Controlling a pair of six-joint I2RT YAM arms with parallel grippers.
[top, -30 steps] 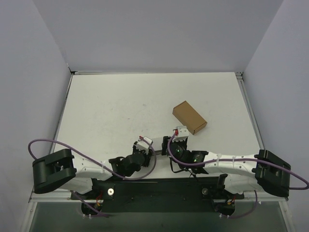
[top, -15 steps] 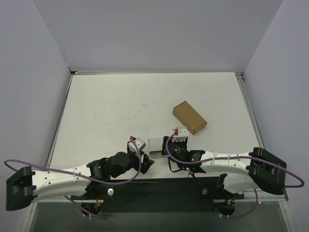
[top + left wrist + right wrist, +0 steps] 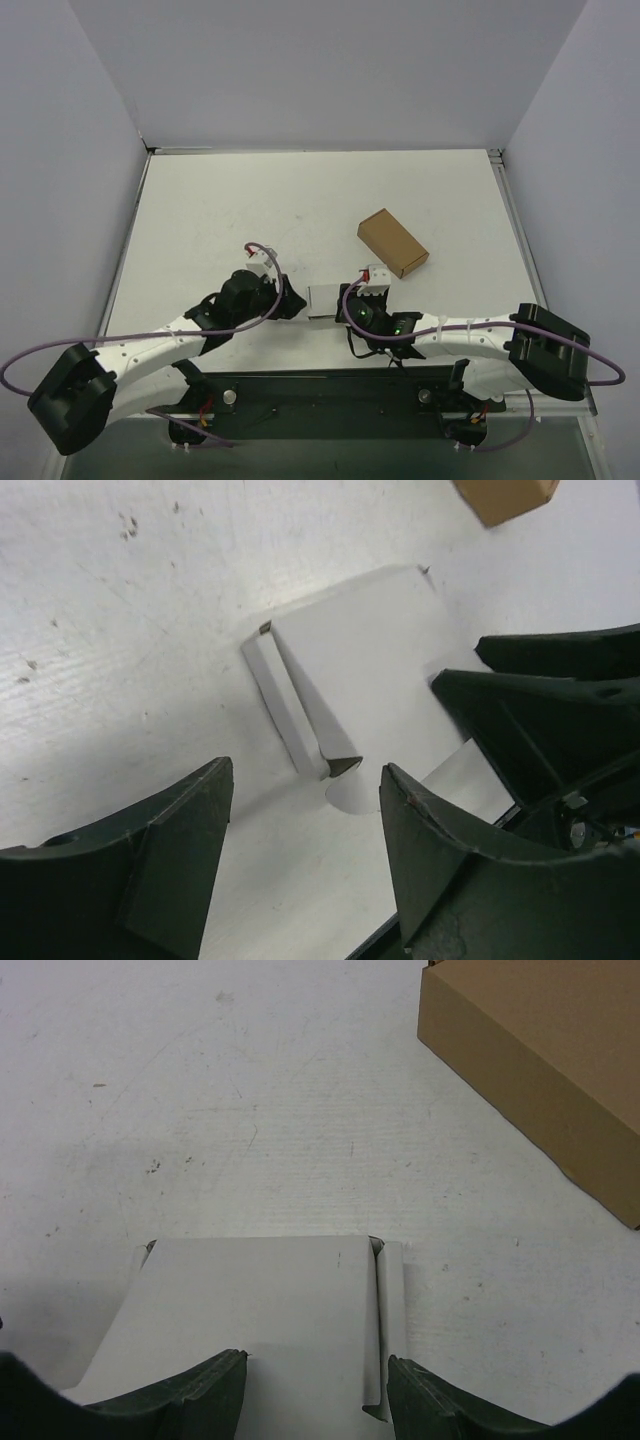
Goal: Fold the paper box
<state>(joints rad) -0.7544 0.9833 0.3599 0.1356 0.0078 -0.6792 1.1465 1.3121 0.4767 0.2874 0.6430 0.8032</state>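
Seems well along in the folding: appears to pin the paper box (image 3: 260, 1300) near the front edge of the table (image 3: 220, 210) under the spread right end effector (image 3: 316, 1358), with the left end effector (image 3: 306, 767), also spread, hovering just beside a narrow raised side flap. Calls next, probably, for catching that flap and creasing it upright without dragging the box. Offers a white, lightly scuffed table between plain grey walls, with a brown box (image 3: 392, 243) lying just beyond the paper box.

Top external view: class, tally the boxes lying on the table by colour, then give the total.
White-grey partly folded paper box: 1
Brown closed cardboard box: 1
Total: 2
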